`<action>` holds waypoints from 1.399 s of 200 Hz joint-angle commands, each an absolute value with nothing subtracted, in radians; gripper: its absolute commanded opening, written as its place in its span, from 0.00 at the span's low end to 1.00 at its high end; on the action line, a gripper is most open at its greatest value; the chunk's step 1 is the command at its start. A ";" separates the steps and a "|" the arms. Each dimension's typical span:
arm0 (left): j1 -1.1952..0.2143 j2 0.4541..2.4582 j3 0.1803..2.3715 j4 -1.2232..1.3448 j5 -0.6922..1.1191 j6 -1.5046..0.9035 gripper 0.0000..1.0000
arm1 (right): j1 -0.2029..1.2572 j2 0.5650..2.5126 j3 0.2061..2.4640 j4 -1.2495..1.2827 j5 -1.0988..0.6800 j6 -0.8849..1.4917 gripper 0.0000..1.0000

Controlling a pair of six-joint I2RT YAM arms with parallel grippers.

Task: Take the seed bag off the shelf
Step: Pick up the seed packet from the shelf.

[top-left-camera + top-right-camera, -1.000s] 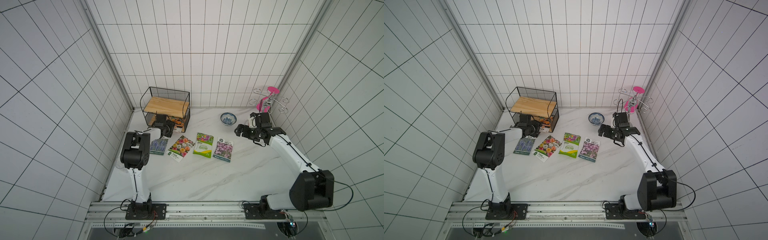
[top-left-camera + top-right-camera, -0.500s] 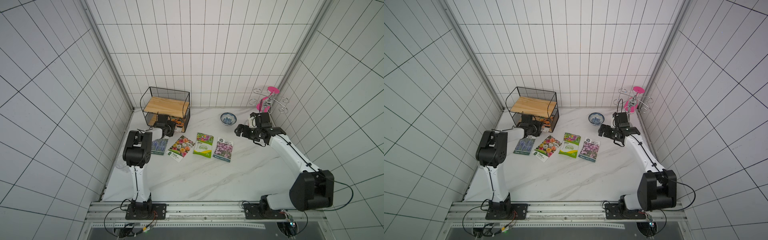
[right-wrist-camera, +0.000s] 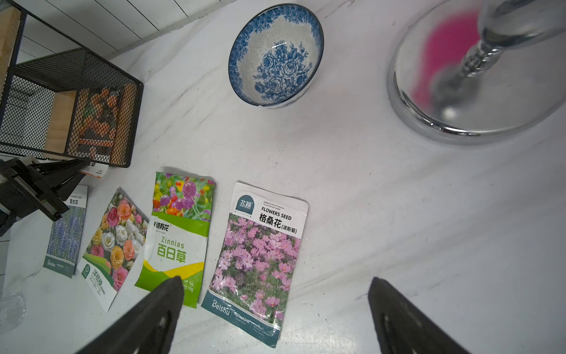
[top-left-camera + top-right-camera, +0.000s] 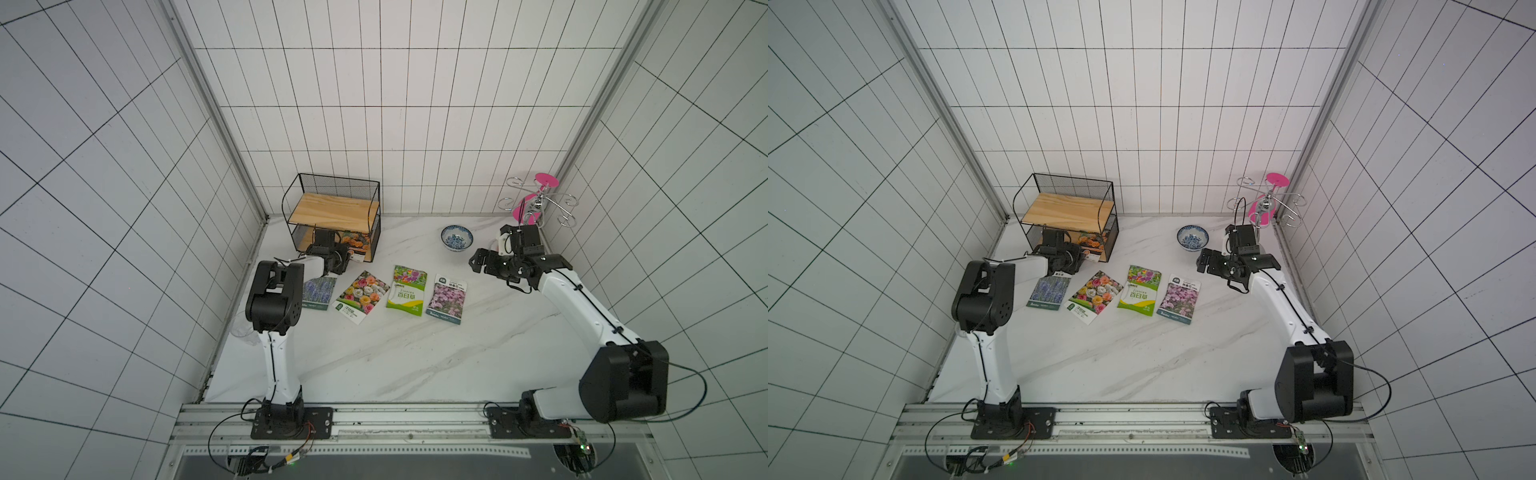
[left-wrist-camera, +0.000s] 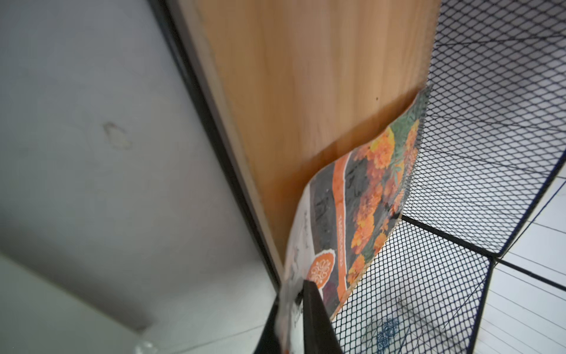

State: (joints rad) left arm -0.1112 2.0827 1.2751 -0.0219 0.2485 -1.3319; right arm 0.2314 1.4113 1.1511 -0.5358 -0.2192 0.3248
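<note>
Left gripper [image 5: 291, 303] clamped on seed bag [image 5: 361, 199] corner; bag largely hidden under shelf [image 4: 334, 210] top board. Right gripper [image 3: 275, 294] spread, empty.

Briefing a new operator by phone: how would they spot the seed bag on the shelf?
Look to the black wire shelf at the back left corner of the table. The seed bag sits on its lower board. Only it is on the shelf, with all-orange blooms; four other packets lie on the table.
</note>
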 commanded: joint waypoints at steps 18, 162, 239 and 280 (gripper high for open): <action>-0.106 2.035 1.282 -0.043 0.269 -1.283 0.06 | 0.236 1.382 1.126 -0.533 -0.201 0.313 0.99; -0.107 1.488 1.044 -0.406 0.359 -1.065 0.00 | 0.222 1.353 1.111 -0.532 -0.199 0.316 0.99; -0.236 1.282 0.919 -0.475 0.408 -1.121 0.00 | 0.222 1.352 1.111 -0.532 -0.204 0.322 0.99; -0.346 1.327 0.903 -0.350 0.420 -1.173 0.00 | 0.222 1.335 1.100 -0.543 -0.204 0.321 0.99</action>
